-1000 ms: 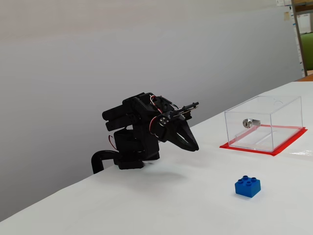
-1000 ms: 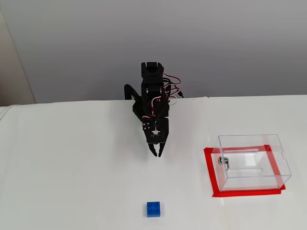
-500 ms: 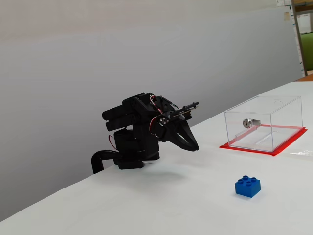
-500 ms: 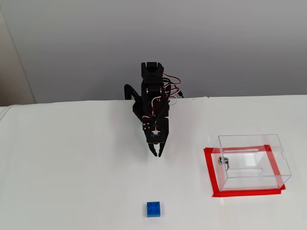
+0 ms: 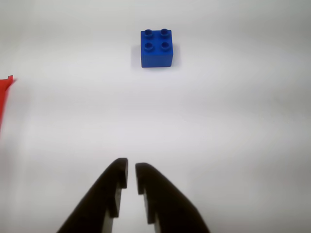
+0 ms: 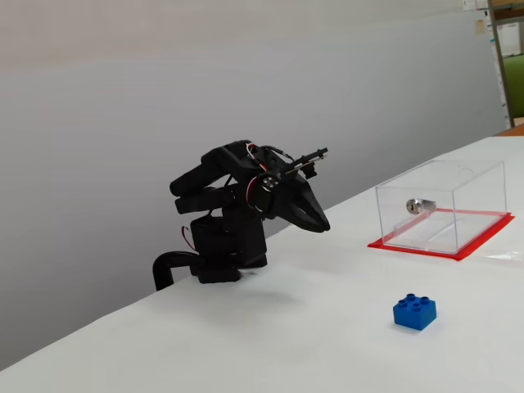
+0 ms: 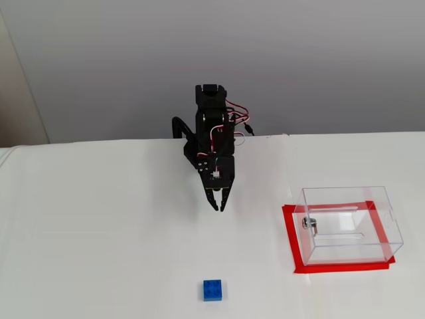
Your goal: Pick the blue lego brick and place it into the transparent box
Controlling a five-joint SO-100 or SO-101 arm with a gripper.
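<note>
At wrist view's left edge, transparent box [image 5: 5, 97] cut off.

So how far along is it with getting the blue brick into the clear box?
Nothing is done yet. The blue lego brick sits alone on the white table, outside the transparent box, which looks empty. The tool is nearly closed, holds nothing and points toward the brick from a distance. Reaching, grasping, carrying and dropping all remain.

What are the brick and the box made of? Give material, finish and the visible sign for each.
Blue lego brick: likely hard moulded plastic, smooth with a slight sheen; crisp edges and four round studs. Transparent box: apparently clear acrylic, glossy; its red base shows through the walls, and a silver lock looks metallic.
</note>
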